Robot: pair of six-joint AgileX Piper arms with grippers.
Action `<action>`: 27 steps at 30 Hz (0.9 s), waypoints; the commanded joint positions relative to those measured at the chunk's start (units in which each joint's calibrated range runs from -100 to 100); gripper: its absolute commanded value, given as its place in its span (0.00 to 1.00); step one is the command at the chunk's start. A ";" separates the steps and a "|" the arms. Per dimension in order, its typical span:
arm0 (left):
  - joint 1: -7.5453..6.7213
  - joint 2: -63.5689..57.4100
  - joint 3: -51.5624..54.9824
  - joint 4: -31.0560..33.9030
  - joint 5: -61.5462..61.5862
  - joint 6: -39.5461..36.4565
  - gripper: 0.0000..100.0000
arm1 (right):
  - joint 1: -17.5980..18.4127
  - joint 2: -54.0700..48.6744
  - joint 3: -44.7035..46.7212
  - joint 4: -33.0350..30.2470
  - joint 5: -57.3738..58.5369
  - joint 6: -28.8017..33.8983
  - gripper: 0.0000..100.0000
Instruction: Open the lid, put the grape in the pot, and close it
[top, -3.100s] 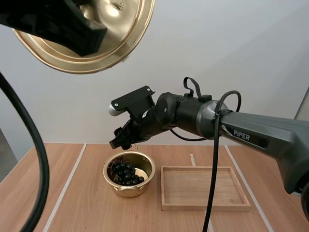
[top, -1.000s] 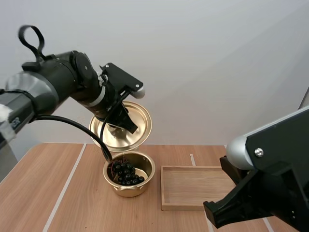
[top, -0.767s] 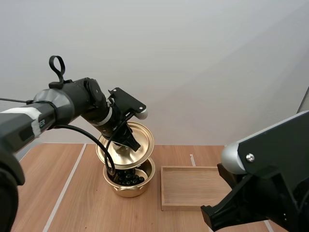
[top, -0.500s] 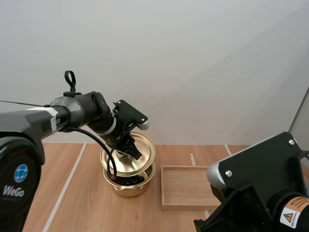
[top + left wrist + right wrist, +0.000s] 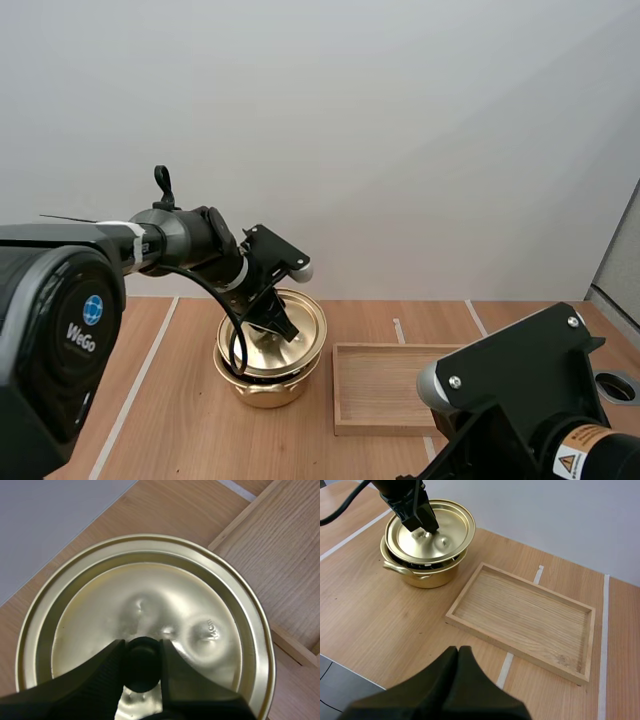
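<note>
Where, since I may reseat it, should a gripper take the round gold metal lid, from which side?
By the small black knob at its centre, from above: the lid is a broad shallow disc, and the knob is its handle. The left gripper pinches it so, over the gold pot.

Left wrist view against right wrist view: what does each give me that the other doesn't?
Left wrist: my left gripper pinching the black knob of the lid, up close. Right wrist: the pot body under the lid, a dark gap at its near rim, the whole wooden tray, and my right gripper shut on nothing. Both: the gold lid with the tray beside it.
</note>
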 commanded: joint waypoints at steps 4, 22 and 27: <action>-0.07 0.53 0.00 1.90 2.34 0.24 0.00 | -0.20 -0.36 0.22 -0.08 0.00 -0.09 0.00; -0.07 0.53 0.00 4.18 3.80 -1.01 0.25 | -0.20 -0.36 0.22 1.12 0.00 -0.09 0.00; -0.07 0.30 0.00 3.71 8.06 -1.80 1.00 | -0.20 -0.36 0.22 1.12 0.00 -0.09 0.00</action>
